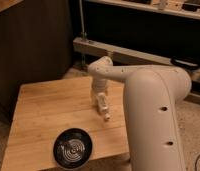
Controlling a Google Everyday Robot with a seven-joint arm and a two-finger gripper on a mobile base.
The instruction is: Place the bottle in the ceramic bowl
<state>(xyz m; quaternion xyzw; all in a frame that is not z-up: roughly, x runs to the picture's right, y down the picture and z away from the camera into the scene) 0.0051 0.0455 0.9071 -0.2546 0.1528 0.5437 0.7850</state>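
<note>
The black ceramic bowl (72,148) with pale rings inside sits on the wooden table (43,115) near its front edge. My gripper (101,102) hangs from the white arm over the right middle of the table, behind and to the right of the bowl. A slim white bottle (104,111) with a yellowish patch shows right at the gripper, its narrow end pointing to the front right. I cannot tell whether the bottle is held or rests on the table.
My large white arm (153,120) fills the right side of the view and hides the table's right edge. A dark cabinet (33,45) stands behind the table at the left, and a metal shelf rail (123,55) runs behind it.
</note>
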